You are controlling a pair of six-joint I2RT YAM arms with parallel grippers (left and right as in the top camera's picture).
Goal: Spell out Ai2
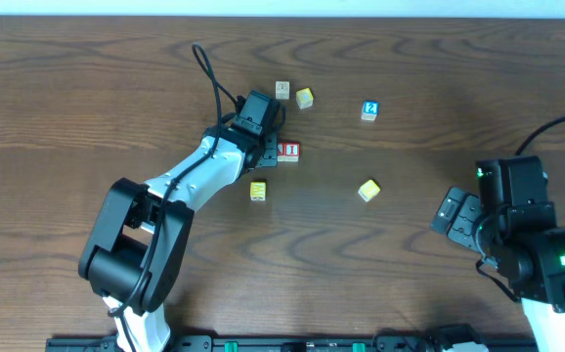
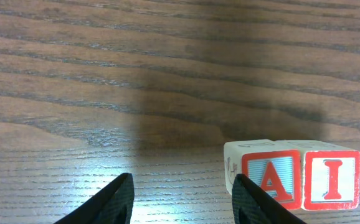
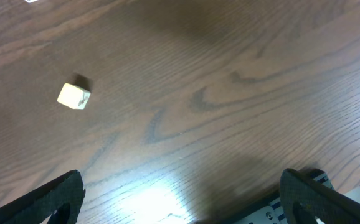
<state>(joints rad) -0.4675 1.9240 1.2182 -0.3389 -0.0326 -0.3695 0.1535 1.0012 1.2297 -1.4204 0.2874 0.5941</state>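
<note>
My left gripper (image 2: 183, 202) hangs open, empty; the A block (image 2: 267, 178) and I block (image 2: 331, 180) sit just outside it.

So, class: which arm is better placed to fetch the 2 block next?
Probably the right. The 2 block lies on the far side of the A block and I block from the left gripper, which would have to cross them. The right gripper, jaws open, has a clear approach.
</note>
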